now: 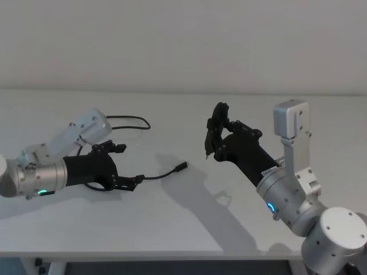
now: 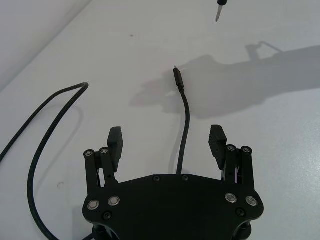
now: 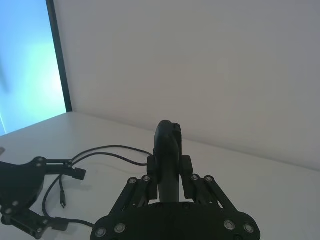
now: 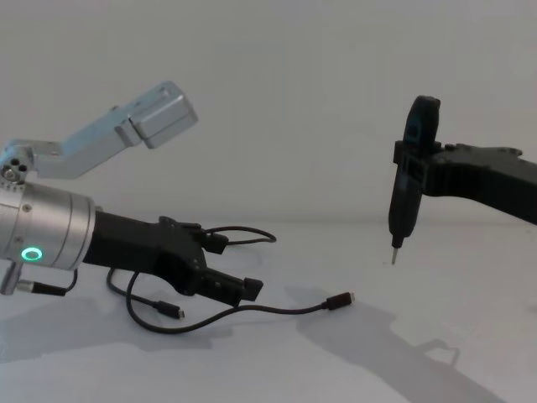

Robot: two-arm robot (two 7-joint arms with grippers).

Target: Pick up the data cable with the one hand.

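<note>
Left gripper (image 1: pixel 127 165), blocky black w/ short stubby fingers on a silver cylinder wrist w/ a green ring light, sits low over the white table (image 1: pixel 172 229) on the robot's left side. Its jaws are spread wide and hold nothing.

The long thin black data cable (image 1: pixel 163 173) lies flat on the table. In the left wrist view the cord (image 2: pixel 187 120) comes out from under the palm and runs straight btwn the two ribbed finger pads (image 2: pixel 116 136), touching neither. It ends in a small metal-tipped black plug (image 2: pixel 177 82) just past the fingertips. In the chest view that plug (image 4: pixel 340 300) rests on the table out ahead of the gripper, toward the middle. A second plug (image 4: pixel 176 312) lies below the gripper body. The rest of the cord loops back behind the left arm, toward the far side of the table.

Right gripper (image 1: pixel 218 137) is raised over the robot's right side, well apart from the cable. Its fingers are clamped on a slim black pen-shaped tool (image 4: pixel 411 159), held upright w/ its thin metal pin tip (image 4: pixel 393 252) pointing down, clear of the table.
</note>
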